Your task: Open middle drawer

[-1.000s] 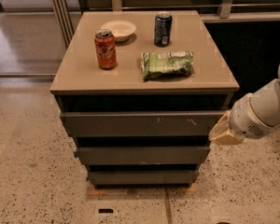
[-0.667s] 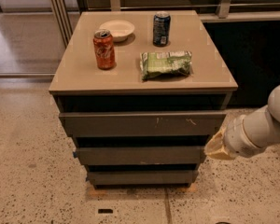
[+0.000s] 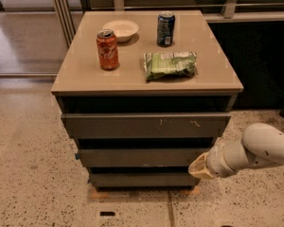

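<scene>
The middle drawer (image 3: 142,157) is a plain dark grey-brown front, second of three stacked under the tan cabinet top (image 3: 80,72). It sits between the widest front with pale scratch marks (image 3: 146,125) and the narrowest bottom front (image 3: 142,179). All three look closed. My gripper (image 3: 198,168) is at the end of a white arm coming in from the right. It is low, just off the right end of the middle drawer, near the bottom front's right corner.
On the cabinet top stand an orange soda can (image 3: 107,49), a dark blue can (image 3: 165,29), a white bowl (image 3: 120,30) and a green chip bag (image 3: 170,64). Speckled floor lies in front. A dark panel (image 3: 262,65) is at right.
My arm and gripper have moved down and a little left, from beside the top drawer's right end to beside the middle drawer's right end. The drawers have not moved.
</scene>
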Robot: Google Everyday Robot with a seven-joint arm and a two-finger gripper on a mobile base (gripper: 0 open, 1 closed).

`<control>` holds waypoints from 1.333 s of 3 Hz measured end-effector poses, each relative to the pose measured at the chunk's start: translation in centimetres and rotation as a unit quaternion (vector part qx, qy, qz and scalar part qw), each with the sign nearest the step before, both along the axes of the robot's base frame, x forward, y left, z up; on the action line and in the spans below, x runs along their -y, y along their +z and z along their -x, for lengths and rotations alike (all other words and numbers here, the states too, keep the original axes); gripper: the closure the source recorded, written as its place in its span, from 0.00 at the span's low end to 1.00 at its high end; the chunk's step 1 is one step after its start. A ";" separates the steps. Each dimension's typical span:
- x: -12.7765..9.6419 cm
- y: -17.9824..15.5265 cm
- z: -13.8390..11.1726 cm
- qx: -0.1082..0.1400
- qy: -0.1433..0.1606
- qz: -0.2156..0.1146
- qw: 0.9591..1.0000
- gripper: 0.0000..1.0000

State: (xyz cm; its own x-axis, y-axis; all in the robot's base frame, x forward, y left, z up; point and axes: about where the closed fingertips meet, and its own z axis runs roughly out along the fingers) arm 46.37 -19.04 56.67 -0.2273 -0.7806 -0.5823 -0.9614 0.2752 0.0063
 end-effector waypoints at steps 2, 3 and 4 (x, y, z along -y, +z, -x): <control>-0.9 -4.2 1.2 -0.017 0.016 -0.009 1.000 1.00; -2.1 -6.6 0.7 0.021 0.046 0.006 0.999 0.73; -3.3 -8.1 -0.4 0.046 0.070 0.016 0.996 0.50</control>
State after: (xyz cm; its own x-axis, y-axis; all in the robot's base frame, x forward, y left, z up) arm 46.78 -15.79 48.59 -0.0613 -0.8189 -0.5706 -0.9864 0.1372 -0.0909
